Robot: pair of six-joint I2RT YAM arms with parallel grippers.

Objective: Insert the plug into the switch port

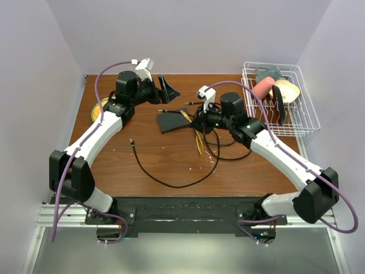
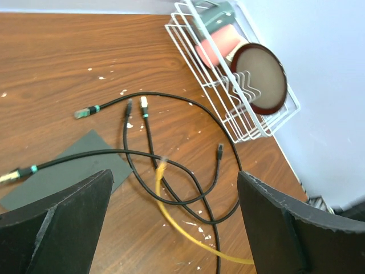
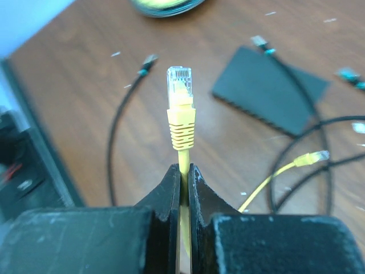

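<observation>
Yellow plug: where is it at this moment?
In the right wrist view, the yellow plug pokes out just past the shut right pincer, which clamps its cable; the dark switch box lies beyond, to its right.

Switch ports (image 3: 254, 113) along dark box (image 3: 268, 88) edge too blurred to count in right wrist view, too small in top view; box partly hidden behind left gripper (image 2: 174, 173) finger (image 2: 57, 228), both fingers cut by bottom edge; yellow cable (image 3: 183, 160) below plug (image 3: 180, 91) vanishes between right gripper (image 3: 183, 170) pads; round dark object (image 3: 165, 4) cut by top edge; wire rack (image 2: 228, 114) top cut off in left wrist view.
</observation>
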